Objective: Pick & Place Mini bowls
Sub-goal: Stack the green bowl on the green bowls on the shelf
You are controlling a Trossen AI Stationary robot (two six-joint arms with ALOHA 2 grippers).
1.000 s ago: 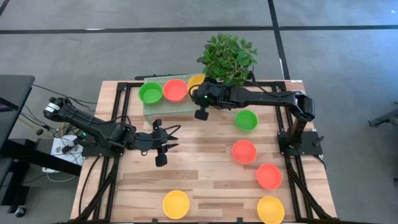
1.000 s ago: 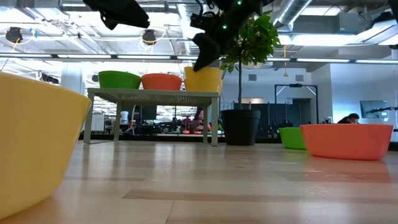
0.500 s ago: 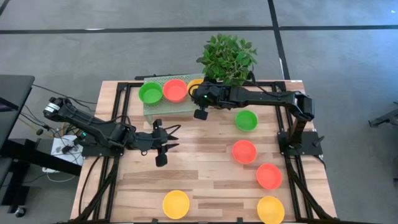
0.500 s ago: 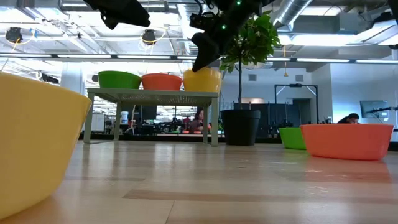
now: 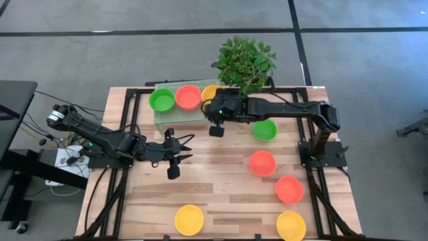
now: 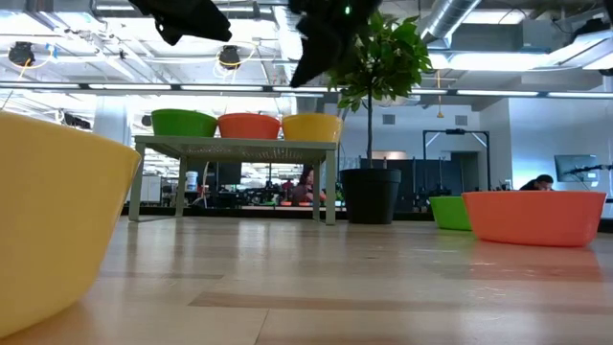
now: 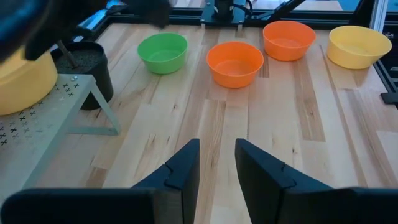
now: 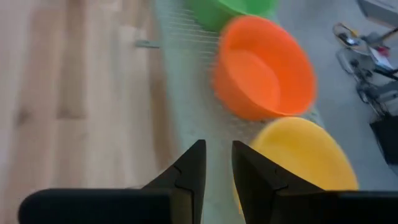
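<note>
I've pulled the right gripper point(image 5: 216, 130) back off the rack point(image 5: 175, 114), fingers nearly closed and empty; the yellow bowl point(image 6: 311, 126) sits up there beside the orange bowl point(image 6: 249, 126), so that's placed. Left gripper point(image 5: 173, 172) waits mid-table, barely parted, empty

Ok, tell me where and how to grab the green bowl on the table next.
Take the green bowl by its rim, coming straight down from above. It sits upright and open on the table, so one finger can go inside the wall and one outside. The rim side away from the plant pot looks best, since nothing crowds it. The right gripper is closest.
</note>
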